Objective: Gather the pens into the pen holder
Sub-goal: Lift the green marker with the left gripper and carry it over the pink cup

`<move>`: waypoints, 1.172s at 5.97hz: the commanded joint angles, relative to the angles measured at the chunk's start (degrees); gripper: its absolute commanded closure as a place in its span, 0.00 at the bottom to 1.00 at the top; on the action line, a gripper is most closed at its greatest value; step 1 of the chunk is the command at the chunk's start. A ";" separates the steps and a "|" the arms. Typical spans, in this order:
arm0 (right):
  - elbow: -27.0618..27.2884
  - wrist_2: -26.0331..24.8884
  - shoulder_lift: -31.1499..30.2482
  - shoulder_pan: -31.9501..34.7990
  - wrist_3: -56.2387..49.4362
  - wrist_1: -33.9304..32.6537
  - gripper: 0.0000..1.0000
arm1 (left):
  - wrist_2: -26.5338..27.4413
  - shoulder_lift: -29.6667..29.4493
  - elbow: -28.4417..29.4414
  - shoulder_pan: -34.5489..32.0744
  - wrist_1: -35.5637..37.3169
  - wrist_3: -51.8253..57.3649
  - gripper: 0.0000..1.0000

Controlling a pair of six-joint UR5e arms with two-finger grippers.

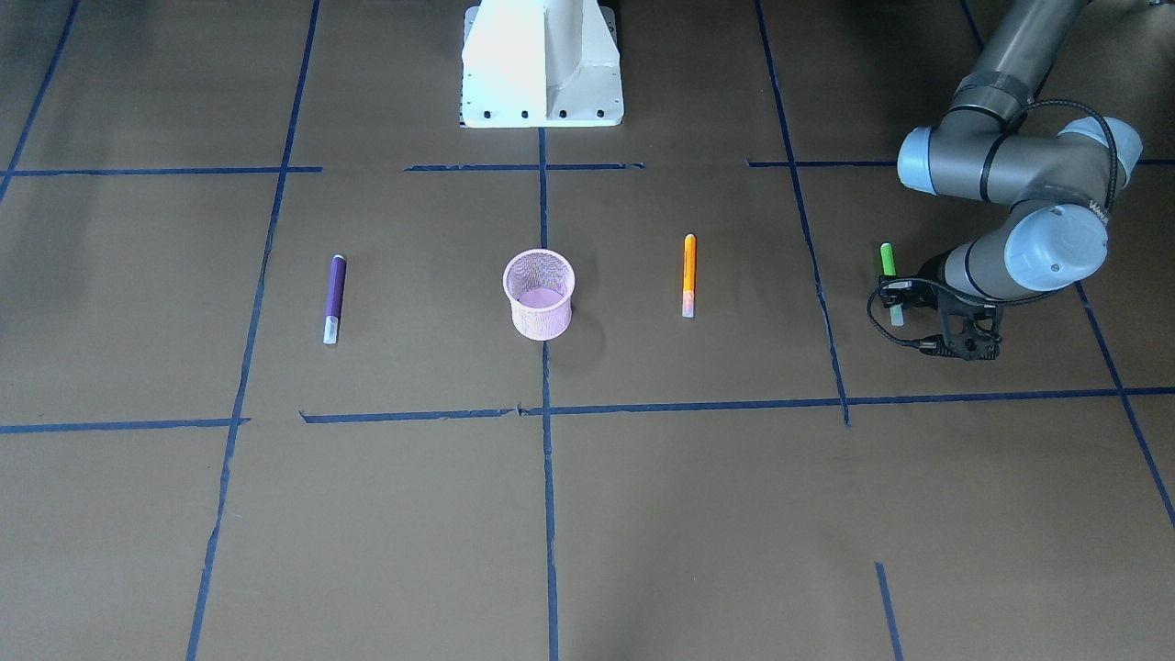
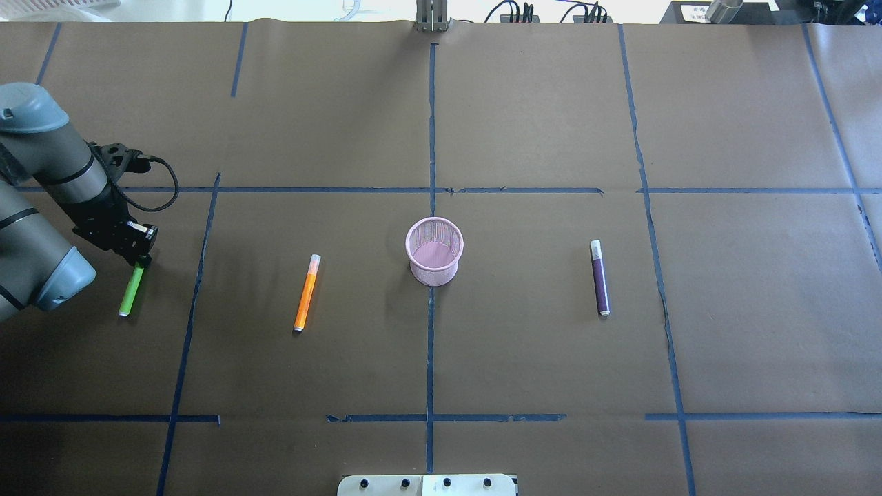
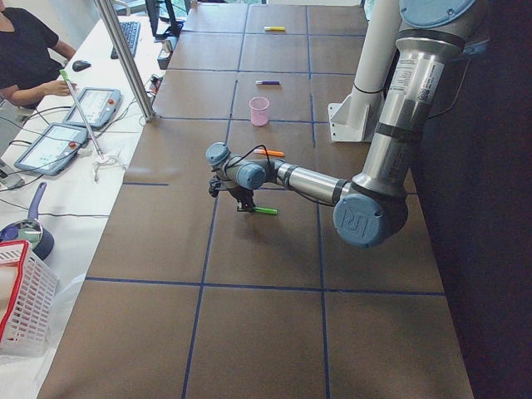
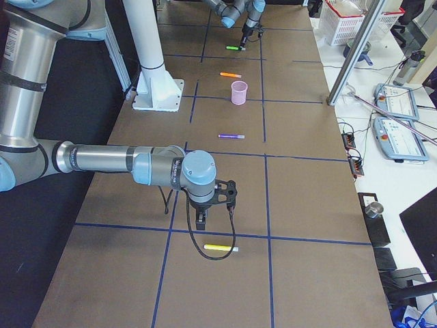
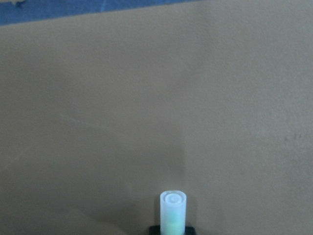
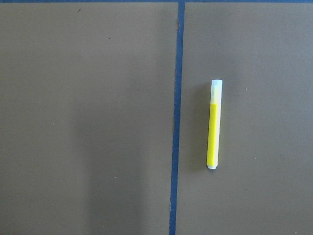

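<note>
Green marker-like pen (image 2: 131, 293) lies with its pale cap end at the left gripper (image 2: 142, 256), long axis running toward the robot; the jaws have just closed on it. Past the orange pen (image 2: 306, 293), toward the robot's right, the round pink wire-mesh pen holder (image 2: 434, 272) stands upright with open room around it; the purple pen (image 2: 600, 279) lies farther on.

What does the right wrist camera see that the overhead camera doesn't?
Only the right wrist view shows a yellow pen, lying flat beside a blue tape line. Only the overhead view shows the pink pen holder, the purple pen, the orange pen, and the green pen with the left gripper at its cap end. Both show the brown table crossed by blue tape.
</note>
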 commanded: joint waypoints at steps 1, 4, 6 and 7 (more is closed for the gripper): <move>0.20 0.00 -0.17 0.00 -0.03 0.00 0.00 | -0.03 -2.43 -10.26 -0.08 0.00 -0.79 1.00; 0.29 0.09 -0.17 0.00 0.06 0.09 0.00 | 10.02 -14.28 -20.04 6.03 -1.13 -11.45 1.00; 0.29 0.09 -0.17 0.00 0.06 0.09 0.00 | 26.76 -16.16 -19.13 12.79 -19.57 -19.92 1.00; 0.20 0.44 -0.17 0.00 0.15 0.00 0.00 | 42.35 -16.25 -19.21 19.80 -21.94 -26.74 1.00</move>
